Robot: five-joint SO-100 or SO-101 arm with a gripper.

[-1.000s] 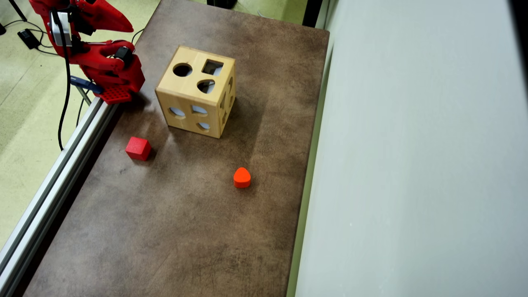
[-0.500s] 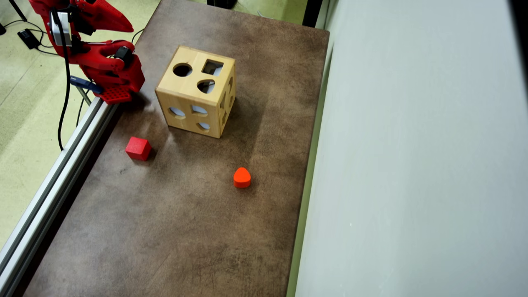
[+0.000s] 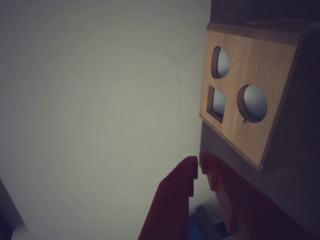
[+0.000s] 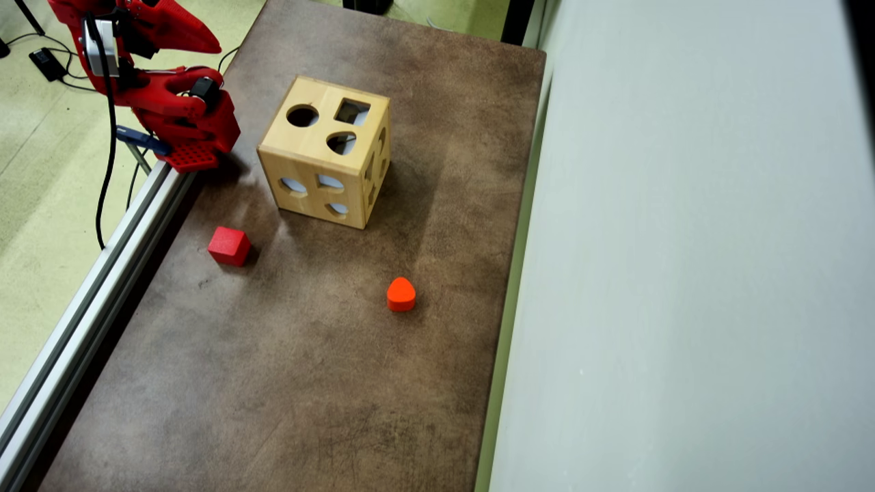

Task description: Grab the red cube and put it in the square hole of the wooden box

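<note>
The red cube (image 4: 229, 245) is a small matte block with flat faces and sharp edges, lying on the brown table (image 4: 307, 383) near its left edge in the overhead view, well apart from the wooden box (image 4: 326, 152) and below-left of it. The box is one pale cube; its top face carries three cut-outs: a round hole (image 4: 302, 115), the square hole (image 4: 352, 111) and a rounded heart-like one (image 4: 341, 143). One orange-red heart-like block (image 4: 401, 294) sits alone lower right of the box. Nothing lies between cube and box. The red arm (image 4: 171, 102) is folded at the table's upper-left corner, above an aluminium rail (image 4: 102, 273). In the wrist view the gripper (image 3: 199, 165) has its fingertips almost touching and holds nothing; the box face (image 3: 247, 100) beside it is dim, so its holes are hard to match
</note>
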